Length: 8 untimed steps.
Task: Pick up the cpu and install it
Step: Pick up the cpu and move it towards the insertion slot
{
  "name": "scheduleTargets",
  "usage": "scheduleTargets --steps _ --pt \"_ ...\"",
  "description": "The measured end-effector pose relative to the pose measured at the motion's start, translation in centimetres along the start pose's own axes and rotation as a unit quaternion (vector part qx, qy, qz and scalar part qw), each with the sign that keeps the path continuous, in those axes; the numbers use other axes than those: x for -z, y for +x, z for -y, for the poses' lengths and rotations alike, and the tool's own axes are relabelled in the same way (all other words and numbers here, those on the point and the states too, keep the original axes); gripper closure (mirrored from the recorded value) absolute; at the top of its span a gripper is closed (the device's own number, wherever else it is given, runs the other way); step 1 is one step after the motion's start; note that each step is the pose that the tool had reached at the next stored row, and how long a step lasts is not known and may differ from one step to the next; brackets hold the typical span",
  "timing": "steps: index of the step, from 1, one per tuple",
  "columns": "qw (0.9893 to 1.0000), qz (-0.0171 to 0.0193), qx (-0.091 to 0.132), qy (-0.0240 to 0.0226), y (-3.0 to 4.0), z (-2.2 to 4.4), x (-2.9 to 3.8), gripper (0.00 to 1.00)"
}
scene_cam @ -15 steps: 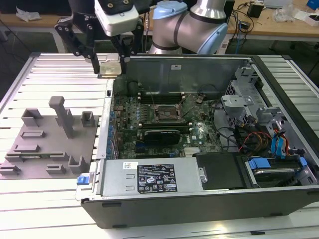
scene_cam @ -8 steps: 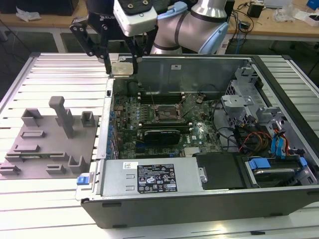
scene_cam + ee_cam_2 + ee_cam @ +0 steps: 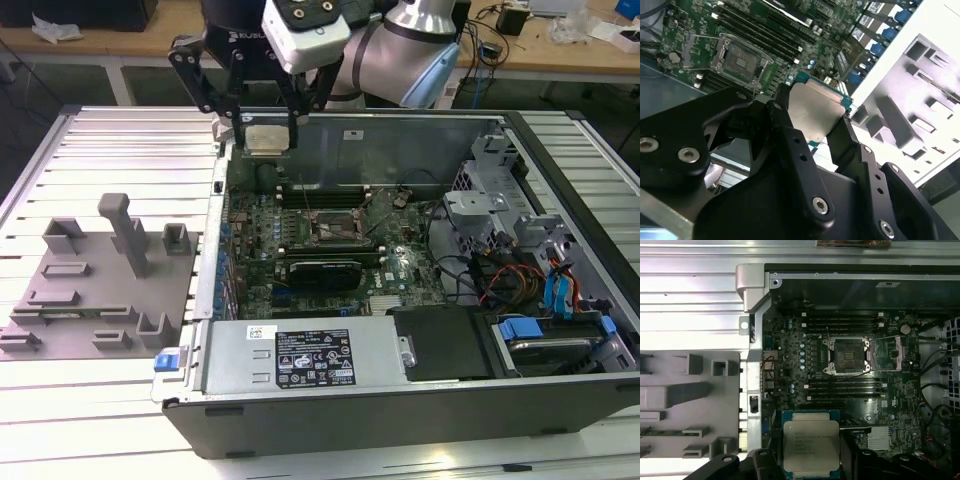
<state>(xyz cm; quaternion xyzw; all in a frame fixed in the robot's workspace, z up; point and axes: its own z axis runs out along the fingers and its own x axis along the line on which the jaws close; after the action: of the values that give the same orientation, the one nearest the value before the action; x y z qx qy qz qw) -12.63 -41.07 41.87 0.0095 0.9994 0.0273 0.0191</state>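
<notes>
The arm holds its black pincer (image 3: 268, 146) pointing downward, clamped on the cpu (image 3: 268, 138)

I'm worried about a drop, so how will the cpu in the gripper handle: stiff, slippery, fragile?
Probably stiff: the cpu lies flat and unbent between the fingers of the gripper. Its smooth metal top looks slippery, and it seems to be held only by its thin edges, so it might slip. Being so thin, it is likely light.

cpu (image 3: 811, 444): silver-grey top, green rim. gripper (image 3: 814, 114): black. tray (image 3: 75, 330): plain grey. motherboard (image 3: 790, 370): dark green. table (image 3: 110, 140): silver, ribbed.
</notes>
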Motion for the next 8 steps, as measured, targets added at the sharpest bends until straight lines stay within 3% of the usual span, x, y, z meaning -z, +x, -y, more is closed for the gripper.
scheduleTargets --steps 8 --pt "1.0 0.0 0.0 0.0 -2.59 -0.05 -0.1 0.45"
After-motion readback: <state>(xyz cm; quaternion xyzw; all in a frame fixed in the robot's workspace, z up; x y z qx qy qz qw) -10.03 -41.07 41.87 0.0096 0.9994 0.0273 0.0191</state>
